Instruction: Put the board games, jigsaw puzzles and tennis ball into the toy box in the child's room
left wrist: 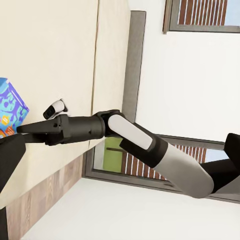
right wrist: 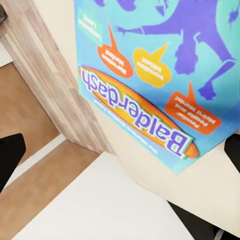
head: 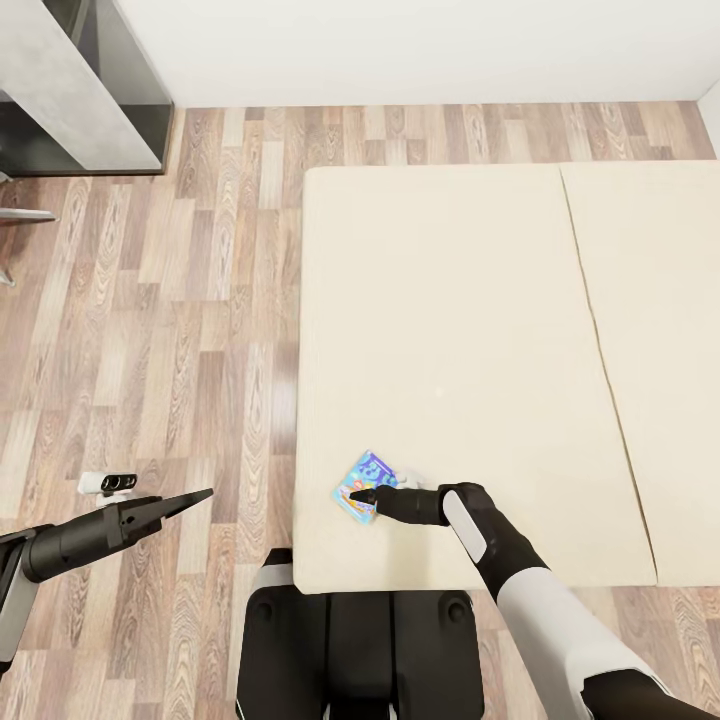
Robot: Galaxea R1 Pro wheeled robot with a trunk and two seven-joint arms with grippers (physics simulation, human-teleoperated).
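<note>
On the bed (head: 450, 330) lies a blue, purple-lettered board game (head: 367, 484); right tool (head: 352, 495) opening unclear

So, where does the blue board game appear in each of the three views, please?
Head view: the blue board game lies near the bed's near left corner, at the right gripper's tip.
Left wrist view: at the picture's left edge, on the bed, beside the right gripper.
Right wrist view: close up, lettered Balderdash.
Shared landmark: the cream bed.
</note>
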